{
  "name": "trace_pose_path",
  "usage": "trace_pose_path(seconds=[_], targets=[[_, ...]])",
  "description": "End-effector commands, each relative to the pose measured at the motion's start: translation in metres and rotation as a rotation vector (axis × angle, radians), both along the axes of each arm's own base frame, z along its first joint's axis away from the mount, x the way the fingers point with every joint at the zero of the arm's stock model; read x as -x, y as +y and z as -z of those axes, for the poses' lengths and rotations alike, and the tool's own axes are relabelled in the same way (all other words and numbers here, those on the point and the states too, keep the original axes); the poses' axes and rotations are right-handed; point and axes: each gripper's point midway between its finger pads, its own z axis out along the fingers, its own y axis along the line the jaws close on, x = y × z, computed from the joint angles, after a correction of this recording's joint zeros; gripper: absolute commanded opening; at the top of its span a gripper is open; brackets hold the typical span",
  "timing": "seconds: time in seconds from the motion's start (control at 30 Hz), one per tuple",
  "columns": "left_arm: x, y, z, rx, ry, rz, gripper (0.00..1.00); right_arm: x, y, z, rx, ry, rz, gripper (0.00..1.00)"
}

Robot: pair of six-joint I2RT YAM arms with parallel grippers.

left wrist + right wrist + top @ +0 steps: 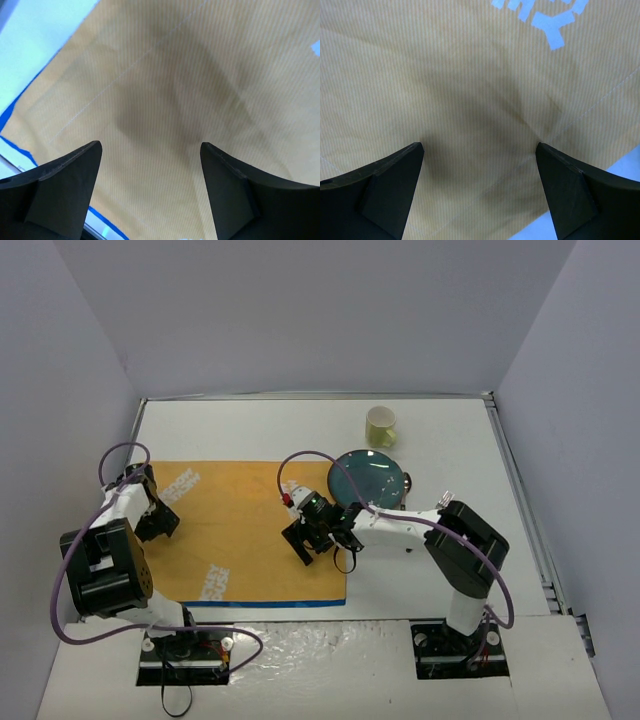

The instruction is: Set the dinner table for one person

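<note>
The white dinner table (pixel 260 430) carries an orange-yellow placemat (pixel 250 530) with a blue edge and white lettering, lying flat at centre left. My left gripper (pixel 160 520) hovers open and empty just over the mat's left edge; in the left wrist view (pixel 150 145) only mat cloth (pixel 175 75) lies between its fingers. My right gripper (pixel 303 543) hovers open and empty over the mat's right part, near its right edge; it also shows in the right wrist view (pixel 479 145) over the mat (pixel 445 60). A teal plate (pixel 368 478) and a yellow-green cup (pixel 381 426) stand right of the mat.
A small silvery utensil end (pixel 445 498) shows by the right arm's elbow, right of the plate. Grey walls enclose the table on three sides. Bare table shows in the left wrist view (pixel 30 25) and in the right wrist view (pixel 625 165).
</note>
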Motion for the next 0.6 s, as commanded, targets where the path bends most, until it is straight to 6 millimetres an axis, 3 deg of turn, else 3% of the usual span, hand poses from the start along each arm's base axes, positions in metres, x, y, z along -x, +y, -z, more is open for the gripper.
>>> trace_pose_path(seconds=[0.0, 0.07, 0.13, 0.3, 0.4, 0.5, 0.57], targets=[[-0.026, 0.013, -0.062, -0.071, -0.171, 0.000, 0.78, -0.010, 0.003, -0.059, -0.068, -0.059, 0.021, 0.95], [-0.038, 0.010, -0.074, -0.063, -0.230, 0.020, 0.79, -0.018, 0.009, -0.077, -0.102, -0.093, 0.031, 0.96], [-0.060, 0.002, -0.097, -0.046, -0.343, 0.074, 0.80, -0.033, 0.011, -0.112, -0.170, -0.152, 0.061, 1.00], [-0.086, -0.013, -0.108, -0.028, -0.451, 0.204, 0.81, -0.064, -0.012, -0.155, -0.243, -0.239, 0.189, 1.00], [-0.093, -0.022, -0.100, 0.001, -0.460, 0.280, 0.81, -0.094, -0.055, -0.170, -0.350, -0.246, 0.384, 1.00], [-0.094, -0.026, -0.092, 0.021, -0.452, 0.312, 0.81, -0.103, -0.087, -0.188, -0.474, -0.272, 0.497, 1.00], [-0.093, -0.032, -0.092, 0.045, -0.460, 0.333, 0.81, -0.105, -0.111, -0.181, -0.520, -0.274, 0.571, 1.00]])
